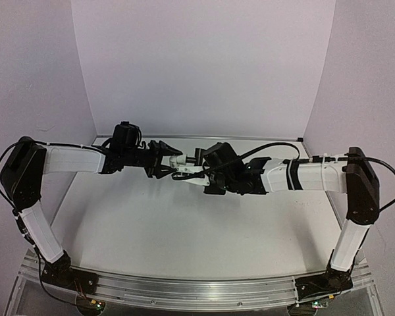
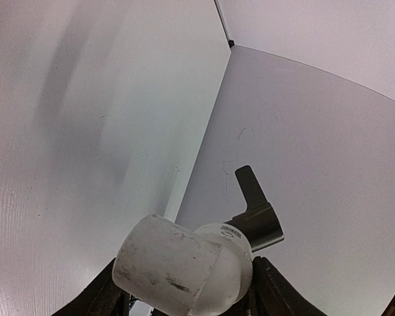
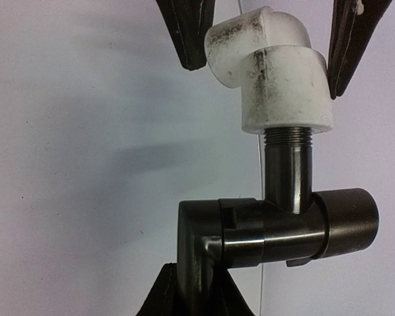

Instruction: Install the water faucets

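Two arms meet in mid-air, the table [image 1: 184, 230] below the white fitting [image 3: 286, 85]. You have your right gripper [image 3: 196, 289] clamped on the black faucet [image 3: 283, 230], its threaded stem entering the fitting. Your left gripper [image 1: 163, 162] straddles the fitting, fingers [image 3: 187, 33] apart. White wall [image 1: 204, 66] beyond.

White table [image 1: 184, 230], pale lilac walls [image 1: 204, 66]
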Tool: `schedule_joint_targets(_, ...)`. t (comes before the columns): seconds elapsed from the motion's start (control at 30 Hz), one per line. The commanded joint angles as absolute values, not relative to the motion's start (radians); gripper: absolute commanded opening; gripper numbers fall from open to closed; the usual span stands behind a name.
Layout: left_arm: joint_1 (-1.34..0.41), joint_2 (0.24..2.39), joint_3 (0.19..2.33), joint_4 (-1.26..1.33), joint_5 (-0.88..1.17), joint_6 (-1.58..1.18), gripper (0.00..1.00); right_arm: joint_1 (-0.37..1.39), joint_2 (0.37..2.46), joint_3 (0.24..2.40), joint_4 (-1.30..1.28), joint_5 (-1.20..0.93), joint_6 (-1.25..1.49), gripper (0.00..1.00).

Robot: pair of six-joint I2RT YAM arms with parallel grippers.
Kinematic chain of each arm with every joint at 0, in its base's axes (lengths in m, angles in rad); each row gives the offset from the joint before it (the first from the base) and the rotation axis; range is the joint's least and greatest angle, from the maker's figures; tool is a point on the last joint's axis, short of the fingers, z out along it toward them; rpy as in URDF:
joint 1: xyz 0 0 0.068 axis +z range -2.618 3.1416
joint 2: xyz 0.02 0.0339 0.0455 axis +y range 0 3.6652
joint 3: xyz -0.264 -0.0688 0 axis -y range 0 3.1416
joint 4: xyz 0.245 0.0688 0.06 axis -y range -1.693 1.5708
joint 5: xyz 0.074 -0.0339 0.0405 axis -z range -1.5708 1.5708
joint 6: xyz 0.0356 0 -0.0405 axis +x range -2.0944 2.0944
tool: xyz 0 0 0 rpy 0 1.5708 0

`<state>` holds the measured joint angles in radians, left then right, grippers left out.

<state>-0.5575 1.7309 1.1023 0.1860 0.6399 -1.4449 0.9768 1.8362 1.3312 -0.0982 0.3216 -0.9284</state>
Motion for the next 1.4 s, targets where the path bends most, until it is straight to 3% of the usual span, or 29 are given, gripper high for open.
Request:
schedule_joint_targets(0.0, -0.561, 1.76, 1.183, 0.184, 0.615, -1.387, 0.5, 1.005, 1.78, 1.355, 0.02, 0.254, -0.873, 0.0)
schedule_joint_targets(0.13, -0.561, 1.759, 1.195, 0.15, 0.585, -1.333, 0.45, 1.005, 1.763, 1.366, 0.003, 0.186, -0.751, 0.0)
schedule_joint_targets(0.47, -0.561, 1.745, 1.181, 0.115, 0.529, -1.202, 0.33, 0.994, 1.713, 1.431, 0.002, -0.287, -0.408, 0.0)
schedule_joint_targets(0.73, -0.563, 1.685, 1.091, 0.33, 0.512, -1.174, 0.31, 0.872, 1.71, 1.471, 0.032, -0.688, 0.022, 0.0)
schedule_joint_targets(1.23, -0.578, 1.55, 0.94, 0.708, 0.553, -1.053, 0.3, 0.712, 1.782, 1.366, 0.752, -1.072, 0.969, 0.0)
schedule_joint_targets(1.3, -0.578, 1.533, 0.92, 0.76, 0.571, -1.038, 0.33, 0.711, 1.784, 1.37, 0.771, -1.084, 0.983, 0.0)
schedule_joint_targets(1.37, -0.577, 1.517, 0.901, 0.785, 0.588, -1.02, 0.43, 0.707, 1.771, 1.36, 0.771, -1.083, 0.948, 0.0)
